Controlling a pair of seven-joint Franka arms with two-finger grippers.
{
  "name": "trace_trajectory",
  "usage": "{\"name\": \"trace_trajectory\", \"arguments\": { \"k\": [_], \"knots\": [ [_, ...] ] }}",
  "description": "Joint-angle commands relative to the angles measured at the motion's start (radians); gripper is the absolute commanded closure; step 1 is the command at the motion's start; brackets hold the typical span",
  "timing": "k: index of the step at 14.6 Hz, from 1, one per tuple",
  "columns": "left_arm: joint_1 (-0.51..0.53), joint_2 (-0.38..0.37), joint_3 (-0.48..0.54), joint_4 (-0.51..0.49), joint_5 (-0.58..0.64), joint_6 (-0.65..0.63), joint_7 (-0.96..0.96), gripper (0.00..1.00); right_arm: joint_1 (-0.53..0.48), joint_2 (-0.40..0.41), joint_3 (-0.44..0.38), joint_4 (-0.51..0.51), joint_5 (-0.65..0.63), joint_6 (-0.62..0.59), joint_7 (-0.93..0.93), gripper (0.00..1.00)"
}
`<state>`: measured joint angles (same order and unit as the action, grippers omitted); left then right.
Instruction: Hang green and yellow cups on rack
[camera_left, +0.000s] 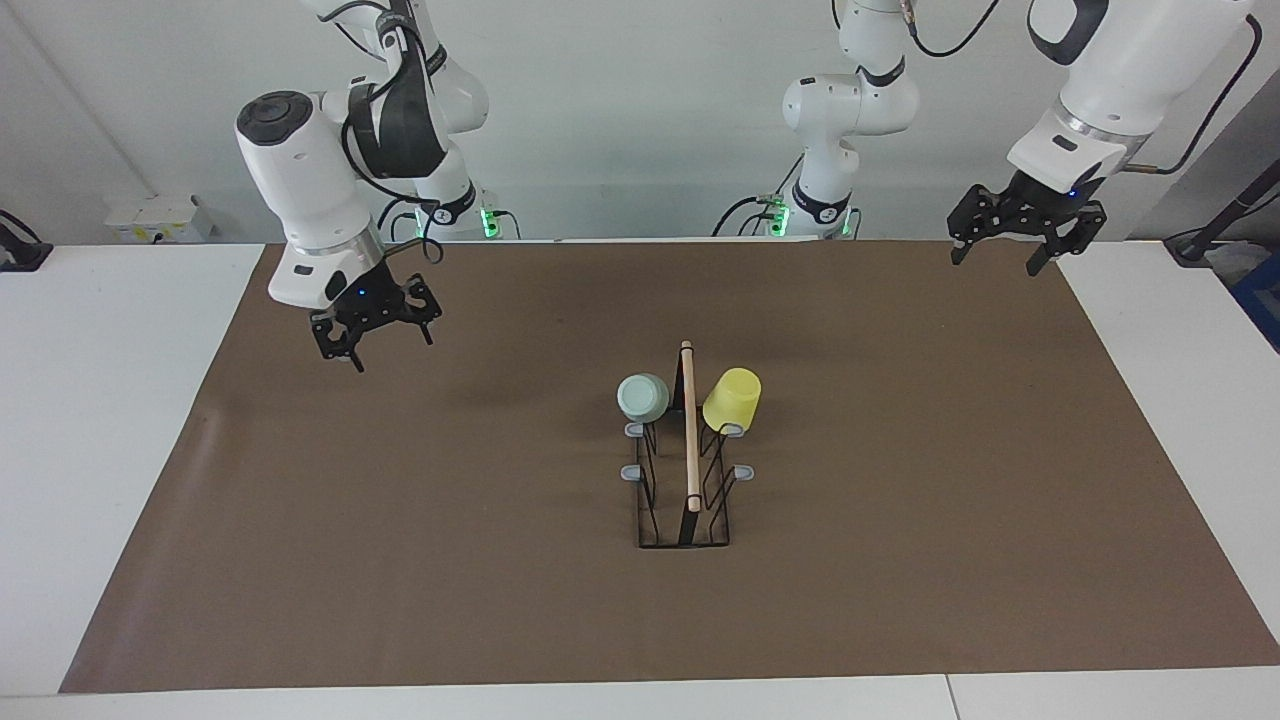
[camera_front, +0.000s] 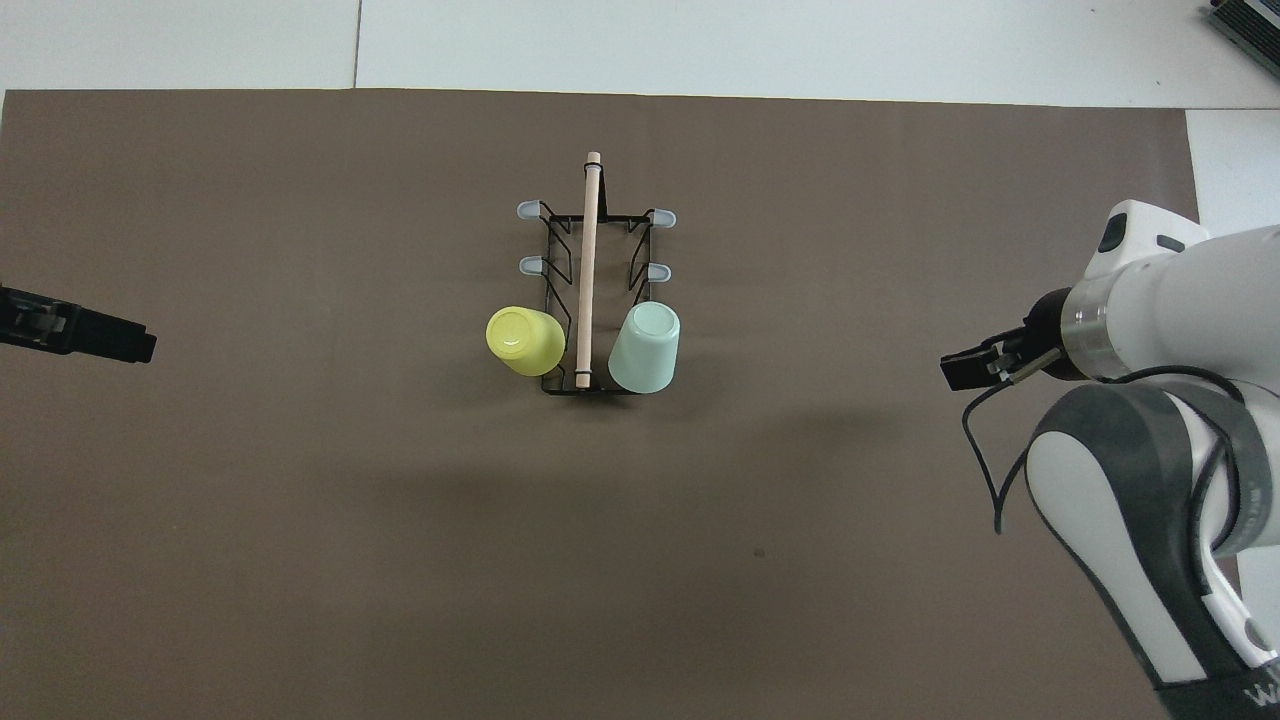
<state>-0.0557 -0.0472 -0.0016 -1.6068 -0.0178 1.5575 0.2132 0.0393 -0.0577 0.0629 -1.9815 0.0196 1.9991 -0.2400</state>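
Note:
The black wire rack (camera_left: 688, 500) (camera_front: 560, 250) with its wooden top rod stands mid-table. A mint green cup (camera_left: 643, 397) (camera_front: 645, 347) hangs upside down on the rack's prong nearest the robots, on the right arm's side. A yellow cup (camera_left: 732, 399) (camera_front: 525, 340) hangs the same way on the matching prong on the left arm's side. My right gripper (camera_left: 385, 345) (camera_front: 960, 370) hovers open and empty over the mat toward the right arm's end. My left gripper (camera_left: 995, 260) (camera_front: 120, 340) hangs open and empty over the mat's edge at the left arm's end.
A brown mat (camera_left: 900, 560) covers most of the white table (camera_left: 100, 400). Several grey-tipped prongs (camera_left: 632, 472) on the rack carry nothing. The left arm's base (camera_left: 825, 200) stands at the robots' edge of the table.

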Motion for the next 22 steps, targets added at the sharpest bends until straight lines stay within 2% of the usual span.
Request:
{"name": "trace_trajectory", "arguments": {
  "k": [1, 7, 10, 11, 13, 19, 22],
  "knots": [
    [0.019, 0.007, -0.031, 0.022, 0.033, -0.033, 0.008, 0.00, 0.007, 0.002, 0.005, 0.119, -0.075, -0.150, 0.261, 0.00],
    [0.004, 0.010, -0.023, 0.015, 0.038, -0.002, -0.006, 0.00, -0.075, 0.012, -0.014, 0.308, -0.064, -0.428, 0.301, 0.00],
    [0.004, 0.009, -0.015, 0.013, 0.035, -0.008, -0.008, 0.00, -0.098, 0.016, -0.031, 0.314, -0.053, -0.442, 0.295, 0.00],
    [0.004, 0.010, -0.012, 0.019, 0.033, -0.014, -0.008, 0.00, -0.079, 0.015, -0.063, 0.316, -0.053, -0.435, 0.295, 0.00],
    [-0.018, 0.013, 0.014, 0.022, 0.030, -0.019, -0.008, 0.00, 0.019, 0.018, -0.167, 0.320, -0.053, -0.442, 0.298, 0.00],
    [-0.023, 0.015, 0.043, 0.021, 0.010, -0.033, -0.012, 0.00, 0.017, 0.002, -0.173, 0.297, -0.053, -0.444, 0.291, 0.00],
    [-0.021, 0.015, 0.043, 0.019, 0.010, -0.027, -0.058, 0.00, 0.033, -0.004, -0.169, 0.312, -0.049, -0.506, 0.295, 0.00]
  ]
}}
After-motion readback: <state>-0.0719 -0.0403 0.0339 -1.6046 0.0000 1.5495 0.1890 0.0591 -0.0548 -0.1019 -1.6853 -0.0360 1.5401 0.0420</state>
